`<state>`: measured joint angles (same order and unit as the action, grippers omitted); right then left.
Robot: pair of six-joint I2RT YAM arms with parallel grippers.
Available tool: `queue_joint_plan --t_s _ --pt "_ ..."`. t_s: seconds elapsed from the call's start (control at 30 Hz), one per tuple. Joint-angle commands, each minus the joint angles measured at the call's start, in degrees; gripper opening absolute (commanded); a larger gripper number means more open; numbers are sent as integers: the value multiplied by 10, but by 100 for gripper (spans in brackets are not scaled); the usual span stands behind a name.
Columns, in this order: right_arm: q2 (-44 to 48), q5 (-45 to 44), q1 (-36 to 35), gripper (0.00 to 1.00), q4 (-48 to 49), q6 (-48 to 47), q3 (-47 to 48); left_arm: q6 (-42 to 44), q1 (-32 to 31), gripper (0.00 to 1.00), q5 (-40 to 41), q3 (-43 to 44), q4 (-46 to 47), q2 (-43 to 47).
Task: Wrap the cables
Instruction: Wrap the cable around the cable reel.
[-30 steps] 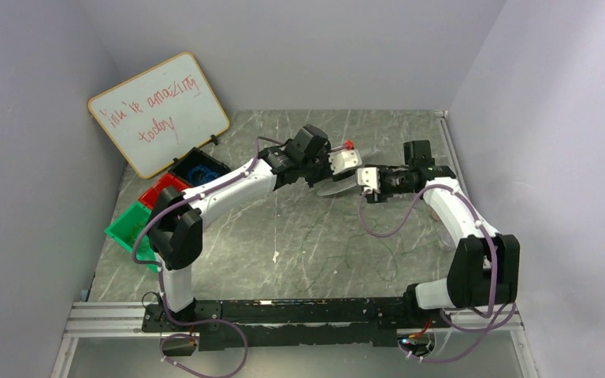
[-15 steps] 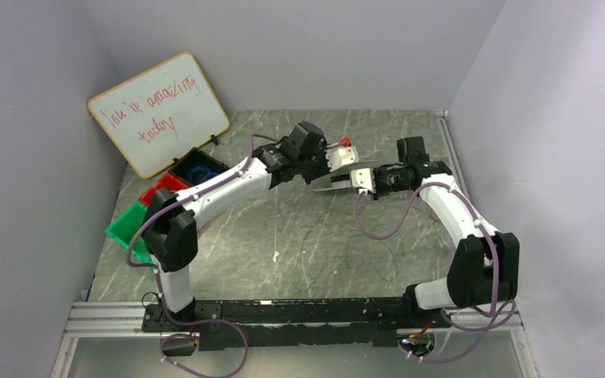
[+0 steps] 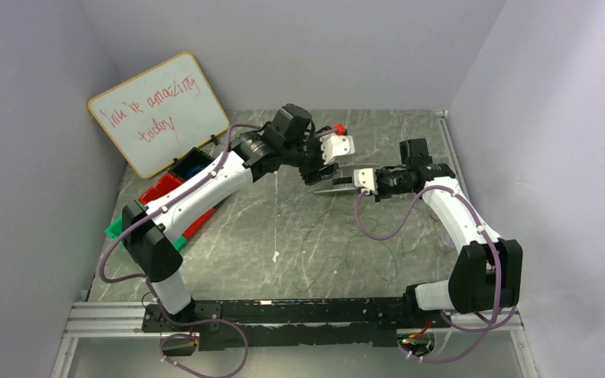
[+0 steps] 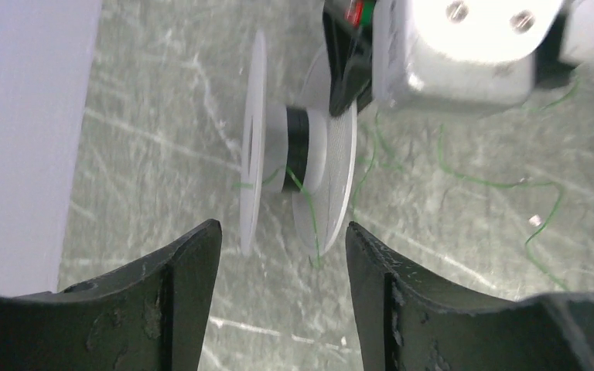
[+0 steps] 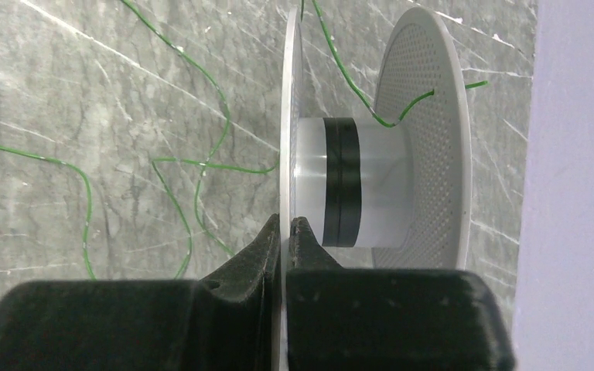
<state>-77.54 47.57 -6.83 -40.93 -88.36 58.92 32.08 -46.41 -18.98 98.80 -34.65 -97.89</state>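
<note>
The spool (image 5: 356, 182) was held edge-on above the far half of the counter (image 3: 228, 228), one flange being pinched by the clenched right gripper (image 5: 285, 226). The left gripper (image 4: 282, 232) was found released and empty, just beside the spool. One strand of the cable (image 5: 220, 167) was seen running to the spool; the rest was spread loose on the counter below, towards the near edge.

Since only a thin flange was gripped, the spool could be twisted out if the strand were pulled hard. Loose loops could be snagged or tangled, and slack turns could be shed over a flange.
</note>
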Motion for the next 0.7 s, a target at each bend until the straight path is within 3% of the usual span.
queue_joint_plan --t_s 0.0,0.2,0.67 --pt "19 62 1 0 -41 8 13 -28 4 65 -110 63 -22 -33" --pt "13 91 4 0 -65 4 18 -70 20 66 -150 109 -2 -99" --pt "2 112 13 0 -95 -12 25 -114 38 63 -148 99 39 -142"
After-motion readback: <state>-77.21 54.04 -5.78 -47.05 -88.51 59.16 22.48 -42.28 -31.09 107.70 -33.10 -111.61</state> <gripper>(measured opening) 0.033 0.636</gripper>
